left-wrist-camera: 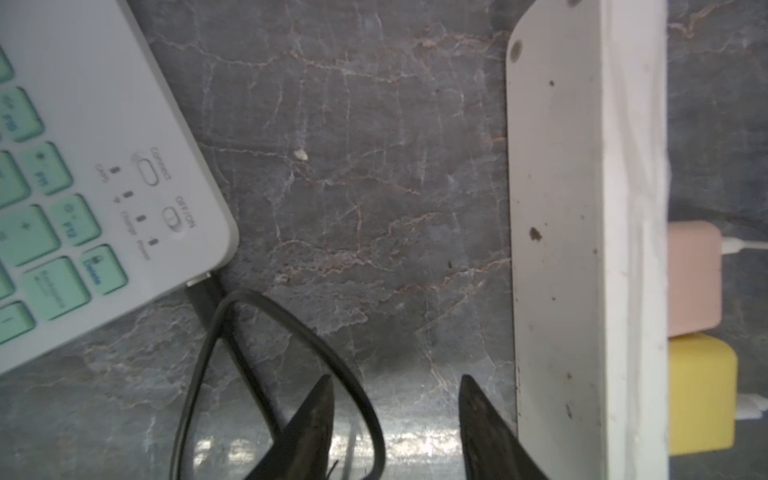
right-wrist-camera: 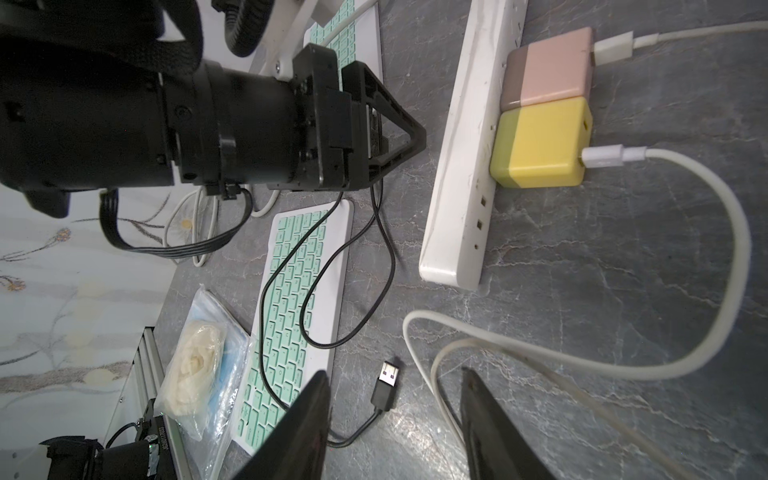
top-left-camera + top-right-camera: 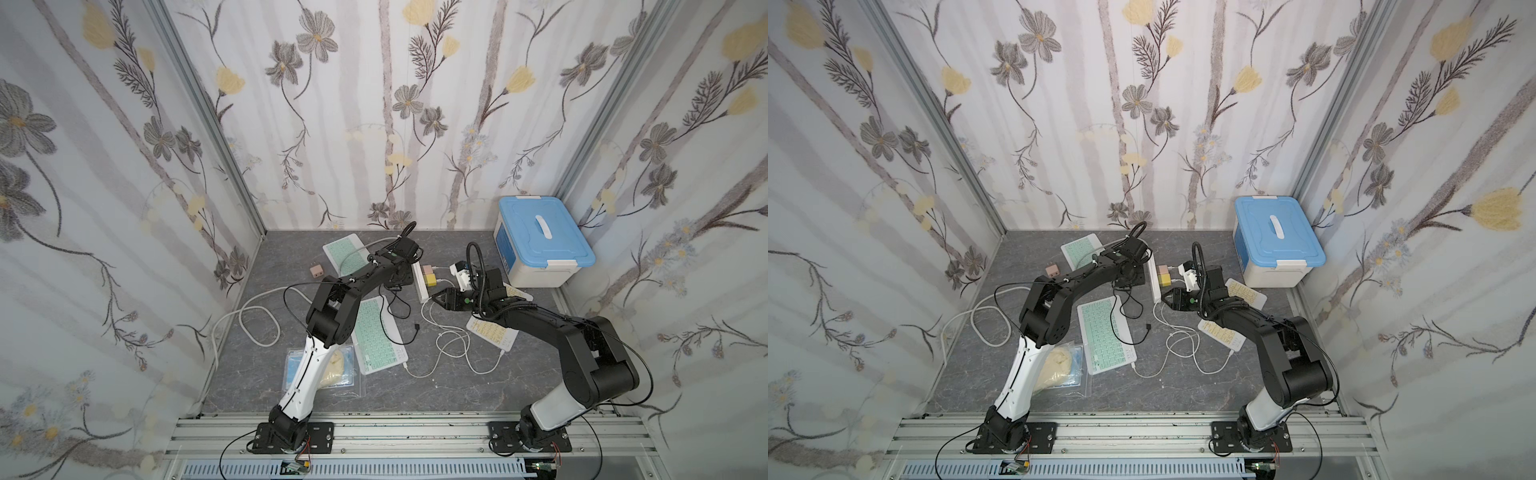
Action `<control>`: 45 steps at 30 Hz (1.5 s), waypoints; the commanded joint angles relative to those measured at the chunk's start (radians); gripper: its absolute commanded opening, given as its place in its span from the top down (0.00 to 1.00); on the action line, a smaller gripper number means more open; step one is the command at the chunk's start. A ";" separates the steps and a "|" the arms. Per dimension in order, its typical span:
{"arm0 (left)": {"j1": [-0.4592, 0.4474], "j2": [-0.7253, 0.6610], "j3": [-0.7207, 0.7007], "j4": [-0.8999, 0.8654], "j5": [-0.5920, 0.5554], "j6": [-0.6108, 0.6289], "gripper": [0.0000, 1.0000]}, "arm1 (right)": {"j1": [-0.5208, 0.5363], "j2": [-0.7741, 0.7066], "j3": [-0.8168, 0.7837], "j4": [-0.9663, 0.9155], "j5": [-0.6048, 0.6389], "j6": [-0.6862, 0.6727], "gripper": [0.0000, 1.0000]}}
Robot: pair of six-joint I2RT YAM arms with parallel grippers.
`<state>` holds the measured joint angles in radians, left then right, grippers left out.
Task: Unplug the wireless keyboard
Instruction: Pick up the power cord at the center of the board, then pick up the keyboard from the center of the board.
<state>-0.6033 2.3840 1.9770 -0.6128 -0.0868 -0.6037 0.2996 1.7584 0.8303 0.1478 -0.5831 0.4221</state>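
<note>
I watch from a stereo head set high over the arm bases (image 3: 291, 436) at 6 o'clock, tilted down toward 12 o'clock; both top views take in the whole table (image 3: 415, 390) nearly alike. My left wrist camera sits very close above the surface, looking past its jaws at the power strip (image 1: 582, 208) and a keyboard (image 1: 104, 104) corner. My right wrist camera rides higher, sharing both.
</note>
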 commanded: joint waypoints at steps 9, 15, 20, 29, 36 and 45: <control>0.000 -0.048 0.030 0.005 -0.062 0.018 1.00 | -0.004 0.000 -0.014 0.089 -0.043 0.020 0.48; -0.005 -0.182 -0.033 0.008 -0.013 0.026 1.00 | -0.004 0.030 0.000 0.135 -0.084 0.063 0.48; -0.018 -0.345 -0.142 0.039 0.003 0.057 1.00 | -0.004 0.063 0.018 0.183 -0.123 0.137 0.47; -0.032 -0.475 -0.213 0.032 0.019 0.077 1.00 | 0.068 0.199 0.198 0.166 -0.118 0.455 0.48; -0.046 -0.552 -0.225 0.040 0.026 0.085 1.00 | 0.138 0.275 0.277 0.173 -0.056 0.699 0.43; -0.062 -0.654 -0.296 0.084 0.067 0.078 1.00 | 0.172 0.365 0.284 0.287 0.015 0.938 0.40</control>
<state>-0.6624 1.7481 1.6863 -0.5713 -0.0463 -0.5304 0.4667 2.1075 1.1053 0.3347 -0.6029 1.2446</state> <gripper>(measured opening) 0.066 0.594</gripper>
